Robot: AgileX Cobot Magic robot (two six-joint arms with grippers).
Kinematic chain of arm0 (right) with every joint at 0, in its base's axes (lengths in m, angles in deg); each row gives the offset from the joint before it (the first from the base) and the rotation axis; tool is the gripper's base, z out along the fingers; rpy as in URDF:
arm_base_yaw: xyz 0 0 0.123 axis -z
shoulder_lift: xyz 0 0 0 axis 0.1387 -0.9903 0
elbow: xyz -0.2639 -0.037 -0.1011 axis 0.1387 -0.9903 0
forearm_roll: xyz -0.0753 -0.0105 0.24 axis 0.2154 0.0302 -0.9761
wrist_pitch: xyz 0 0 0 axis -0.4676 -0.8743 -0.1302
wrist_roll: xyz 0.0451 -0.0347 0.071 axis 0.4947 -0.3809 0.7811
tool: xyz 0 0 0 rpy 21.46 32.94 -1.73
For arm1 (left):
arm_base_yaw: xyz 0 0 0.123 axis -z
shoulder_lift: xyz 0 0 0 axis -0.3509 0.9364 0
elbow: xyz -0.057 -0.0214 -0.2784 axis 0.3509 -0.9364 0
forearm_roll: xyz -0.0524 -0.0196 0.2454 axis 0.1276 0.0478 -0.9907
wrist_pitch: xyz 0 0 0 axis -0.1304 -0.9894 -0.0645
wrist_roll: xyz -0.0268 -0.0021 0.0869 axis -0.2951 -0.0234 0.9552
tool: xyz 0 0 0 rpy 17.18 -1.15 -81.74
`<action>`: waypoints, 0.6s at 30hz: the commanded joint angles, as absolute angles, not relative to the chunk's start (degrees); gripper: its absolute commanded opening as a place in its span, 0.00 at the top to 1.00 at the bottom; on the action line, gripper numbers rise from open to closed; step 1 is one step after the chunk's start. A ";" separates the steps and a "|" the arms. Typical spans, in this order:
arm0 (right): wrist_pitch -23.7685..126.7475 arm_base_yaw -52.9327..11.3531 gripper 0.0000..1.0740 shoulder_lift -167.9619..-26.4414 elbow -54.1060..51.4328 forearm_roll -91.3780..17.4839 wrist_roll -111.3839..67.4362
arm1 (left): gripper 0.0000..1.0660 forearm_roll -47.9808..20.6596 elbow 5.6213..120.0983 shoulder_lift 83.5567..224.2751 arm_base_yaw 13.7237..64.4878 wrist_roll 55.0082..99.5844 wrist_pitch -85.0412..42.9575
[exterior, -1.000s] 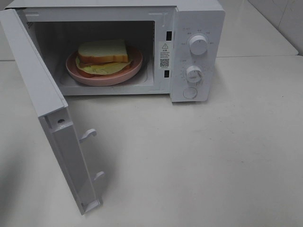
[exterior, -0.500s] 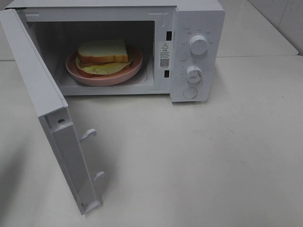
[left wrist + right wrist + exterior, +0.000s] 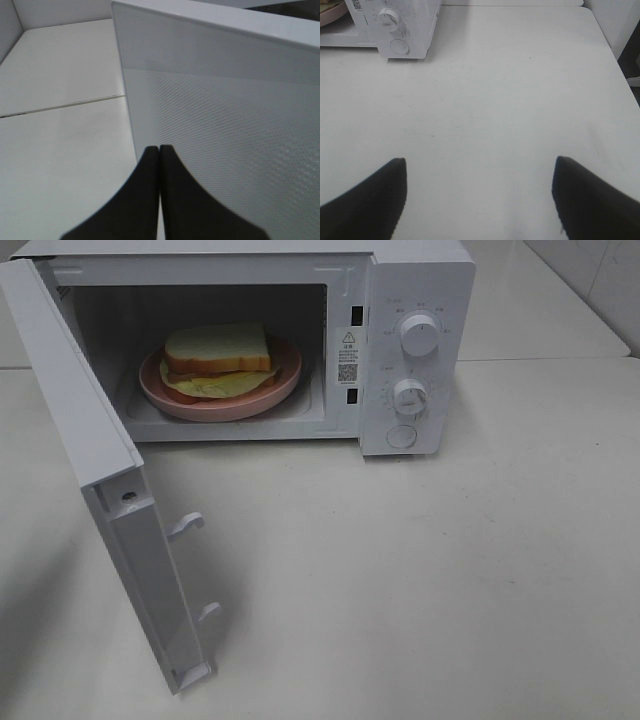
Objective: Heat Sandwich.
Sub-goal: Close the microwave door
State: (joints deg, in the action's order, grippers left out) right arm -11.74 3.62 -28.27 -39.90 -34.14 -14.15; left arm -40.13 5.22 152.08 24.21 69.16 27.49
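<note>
Inside the microwave [image 3: 415, 300] the sandwich [image 3: 218, 350] sits on its plate [image 3: 290, 375], so my left gripper [image 3: 159, 150], pressed together, is by the open door [image 3: 225, 125] to push it shut, my right gripper [image 3: 480, 161] spread wide.

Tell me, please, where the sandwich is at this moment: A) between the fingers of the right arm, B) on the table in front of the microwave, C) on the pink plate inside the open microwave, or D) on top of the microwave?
C: the sandwich rests on the pink plate inside the microwave, whose door stands open.
</note>
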 commanded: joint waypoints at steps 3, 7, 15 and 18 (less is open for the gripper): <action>-11.16 4.08 0.29 -26.79 -40.01 -34.31 -14.44 | 1.00 -47.87 5.22 156.21 24.50 66.81 35.80; -11.16 4.08 0.29 -26.79 -40.01 -34.31 -14.44 | 1.00 -49.59 5.91 159.13 26.50 66.98 38.09; -11.16 4.08 0.29 -26.79 -40.01 -34.31 -14.44 | 1.00 -45.06 8.37 164.11 34.01 67.38 39.00; -11.16 4.08 0.29 -26.79 -40.01 -34.31 -14.44 | 1.00 -42.71 8.37 164.92 35.50 67.79 39.98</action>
